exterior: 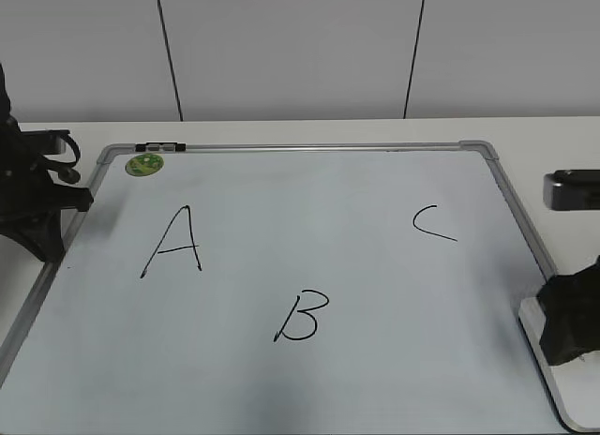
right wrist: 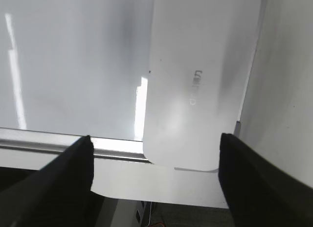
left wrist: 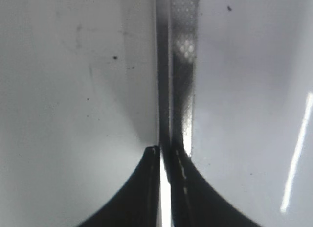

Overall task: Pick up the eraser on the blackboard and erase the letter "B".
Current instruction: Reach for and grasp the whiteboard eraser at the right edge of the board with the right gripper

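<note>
The blackboard point(exterior: 375, 266) is a pale whiteboard with a silver frame, lying flat on the table. The black letter "B" point(exterior: 302, 316) sits at its lower middle, between "A" point(exterior: 173, 243) and "C" point(exterior: 433, 223). The white glossy eraser point(exterior: 567, 393) lies at the board's near right edge; in the right wrist view point(right wrist: 200, 80) it overlaps the frame. My right gripper point(exterior: 567, 337) is over it, open point(right wrist: 155, 151), its fingers either side of the eraser's near end without touching it. My left gripper point(exterior: 80, 199) is shut and empty point(left wrist: 164, 151) over the board's left frame point(left wrist: 178, 65).
A small round green sticker point(exterior: 144, 164) is on the board's far left corner, next to a black and silver clip point(exterior: 161, 148) on the top frame. The white table point(exterior: 544, 140) surrounds the board; its near edge shows in the right wrist view point(right wrist: 161, 188). A wall stands behind.
</note>
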